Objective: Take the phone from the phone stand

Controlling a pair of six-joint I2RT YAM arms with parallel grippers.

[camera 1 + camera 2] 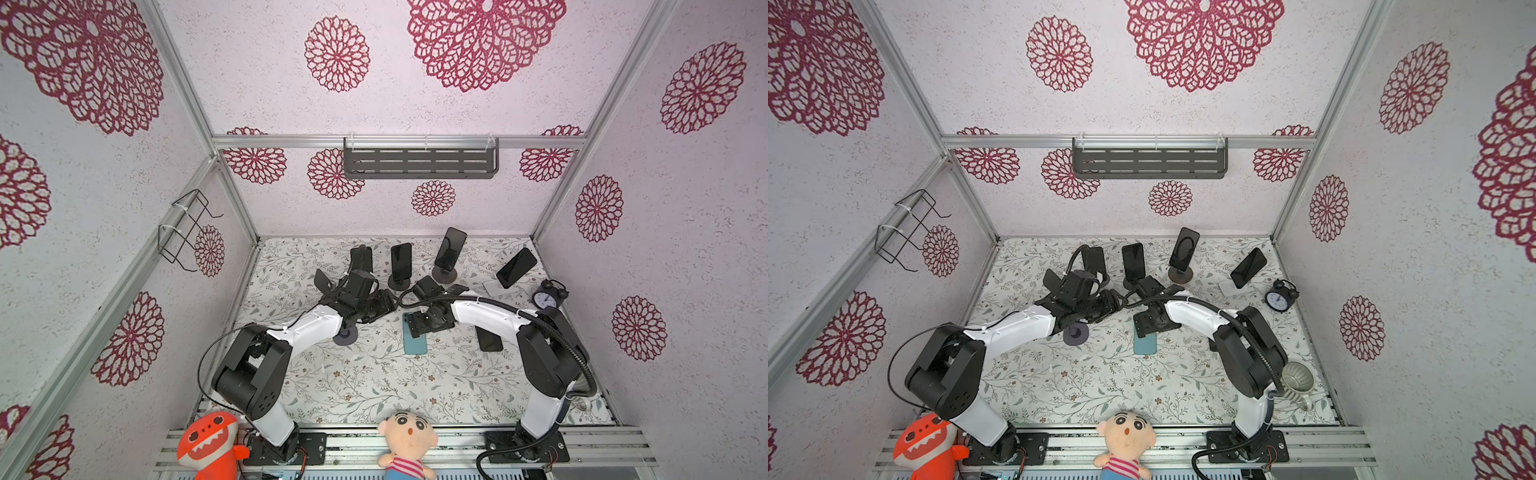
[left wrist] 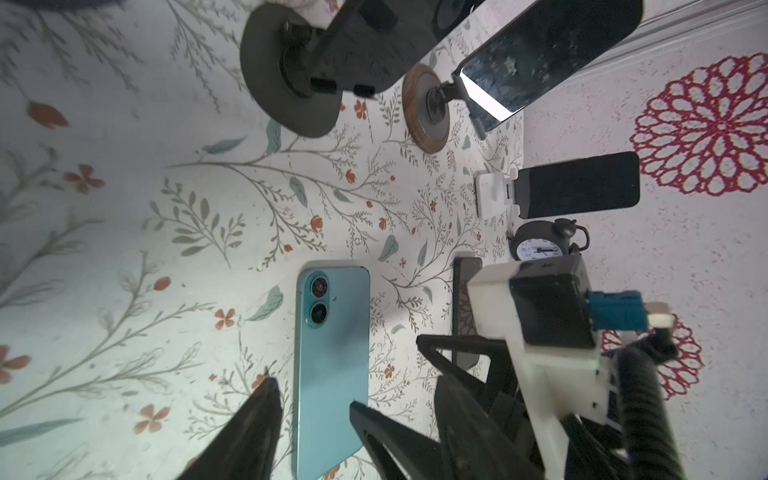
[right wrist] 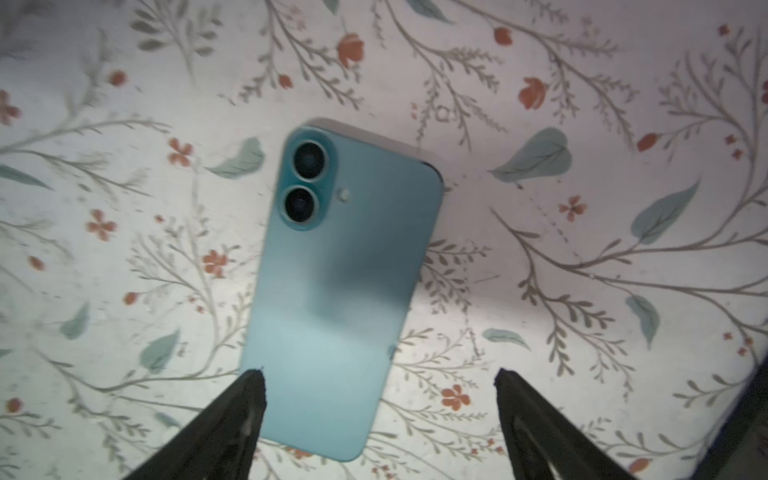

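Both top views are bright, evenly lit and sharp, though straight lines splay toward the edges. In the right wrist view the teal phone [image 3: 340, 291] is fairly sharp. A soft shadow crosses its middle, and the fingers [image 3: 232, 424] of the right gripper [image 3: 378, 374] beside it are dark silhouettes. In the left wrist view the tablecloth [image 2: 104, 187] far from the teal phone goes soft.

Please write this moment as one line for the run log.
phone: teal phone flat on table, camera side up | right gripper: open over it | left gripper: open, empty
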